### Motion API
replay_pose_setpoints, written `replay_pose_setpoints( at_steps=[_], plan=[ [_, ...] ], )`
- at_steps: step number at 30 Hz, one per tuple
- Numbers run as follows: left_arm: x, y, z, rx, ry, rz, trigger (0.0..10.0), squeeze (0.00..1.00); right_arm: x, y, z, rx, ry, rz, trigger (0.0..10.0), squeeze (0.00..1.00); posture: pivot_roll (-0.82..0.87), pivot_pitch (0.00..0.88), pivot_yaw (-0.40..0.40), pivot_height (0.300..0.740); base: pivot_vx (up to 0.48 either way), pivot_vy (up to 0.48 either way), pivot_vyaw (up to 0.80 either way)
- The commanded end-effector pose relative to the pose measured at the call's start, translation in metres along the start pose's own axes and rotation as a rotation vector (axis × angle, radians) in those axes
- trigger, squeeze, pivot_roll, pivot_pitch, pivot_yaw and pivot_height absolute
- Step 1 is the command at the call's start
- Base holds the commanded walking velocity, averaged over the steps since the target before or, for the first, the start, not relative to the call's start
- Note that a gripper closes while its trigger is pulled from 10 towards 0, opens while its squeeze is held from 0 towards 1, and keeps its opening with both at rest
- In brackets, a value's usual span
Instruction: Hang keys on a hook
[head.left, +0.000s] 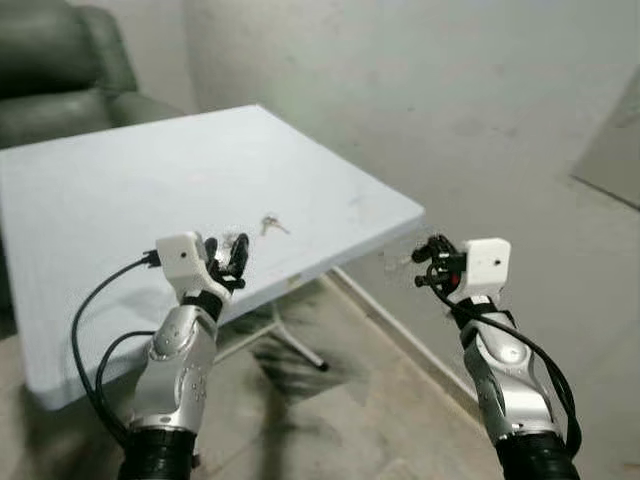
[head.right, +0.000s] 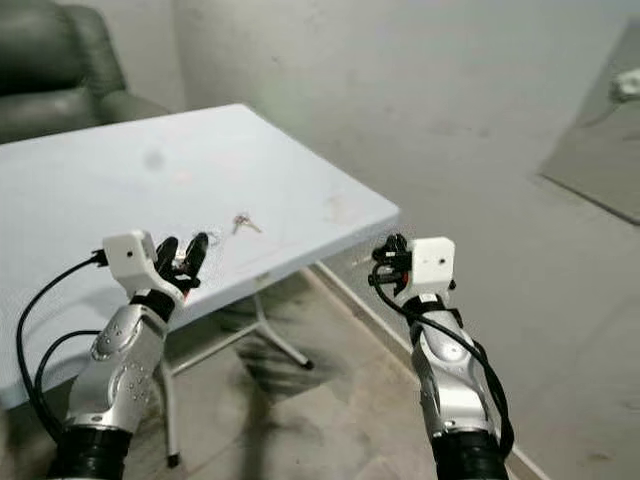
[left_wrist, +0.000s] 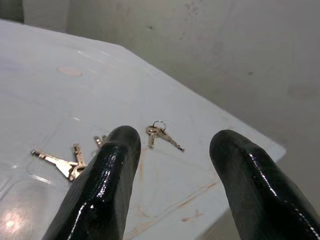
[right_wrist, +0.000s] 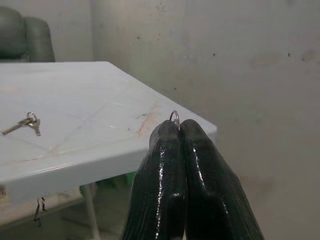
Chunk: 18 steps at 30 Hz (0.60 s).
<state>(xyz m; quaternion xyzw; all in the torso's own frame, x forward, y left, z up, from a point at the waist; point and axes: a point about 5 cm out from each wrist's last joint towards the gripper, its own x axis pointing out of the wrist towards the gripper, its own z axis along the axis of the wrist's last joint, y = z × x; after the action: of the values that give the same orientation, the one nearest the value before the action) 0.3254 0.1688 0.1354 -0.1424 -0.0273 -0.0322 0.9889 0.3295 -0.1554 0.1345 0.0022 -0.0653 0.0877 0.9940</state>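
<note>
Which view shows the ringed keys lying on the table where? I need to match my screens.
Left eye view: ringed keys near the table's front edge, just beyond the left gripper.
Right eye view: same spot.
Left wrist view: ahead, seen between the open fingers.
Right wrist view: on the tabletop, off to the side of the right gripper, which pinches a ring.
Shared landmark: the table corner nearest the wall.
</note>
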Motion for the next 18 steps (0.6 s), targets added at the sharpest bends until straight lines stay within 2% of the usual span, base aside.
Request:
replay_pose_setpoints(
  at_steps=[1, 18],
  plan=[
    [0.0015, -0.008, 0.0012, -0.005, -0.003, -0.025, 10.0, 0.0, -0.0002, -0.0057, 0.0053, -0.011, -0.013, -0.01, 10.0, 0.0, 0.19, 0.0, -0.021, 0.74, 0.0, 0.0, -0.73],
    [0.0021, -0.008, 0.002, 0.007, -0.002, -0.014, 10.0, 0.0, 0.0001, -0.0071, 0.0065, -0.015, -0.011, -0.017, 10.0, 0.0, 0.19, 0.0, -0.021, 0.74, 0.0, 0.0, -0.73]
  ],
)
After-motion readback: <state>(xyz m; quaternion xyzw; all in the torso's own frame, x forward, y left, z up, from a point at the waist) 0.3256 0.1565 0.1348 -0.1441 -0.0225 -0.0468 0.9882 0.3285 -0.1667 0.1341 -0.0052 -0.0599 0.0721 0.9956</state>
